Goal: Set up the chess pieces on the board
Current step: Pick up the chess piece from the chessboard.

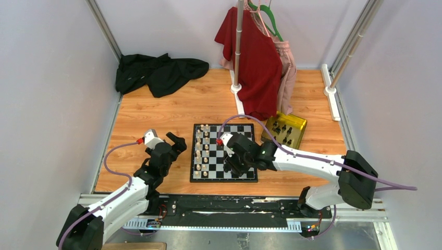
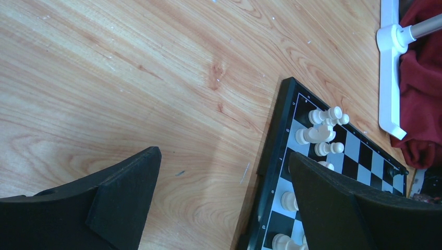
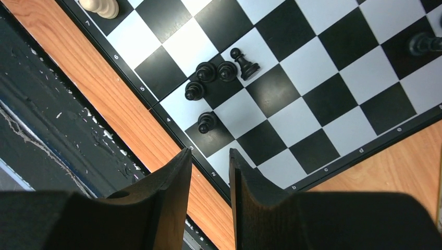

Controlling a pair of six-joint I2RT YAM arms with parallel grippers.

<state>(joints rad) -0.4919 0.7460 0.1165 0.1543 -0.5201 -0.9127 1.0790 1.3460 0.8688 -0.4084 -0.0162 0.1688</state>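
Nearest the lens, the right gripper (image 3: 209, 159) hung over the near edge of the board (image 3: 292, 94), its fingers (image 3: 167, 198) only narrowly parted, with nothing seen between them. Just inside that edge, five black pieces (image 3: 208, 73) were on the board, one of them lying on its side. Four of them were bunched close together and one stood a little apart, nearer the board's rim. Another black piece (image 3: 425, 44) stood further in on the board.

Along the board's left side, cream pieces (image 1: 202, 151) filled two rows. Off that left side, over bare wooden bench (image 2: 130, 78), the left gripper (image 2: 223, 156) hovered with its fingers (image 2: 125, 187) spread wide and holding nothing.

Just off the board's far right corner lay a shiny gold tray (image 1: 298, 125) with more dark pieces (image 1: 282, 131) inside. Beyond the board's far edge, a red garment (image 1: 255, 62) hung from a rack.
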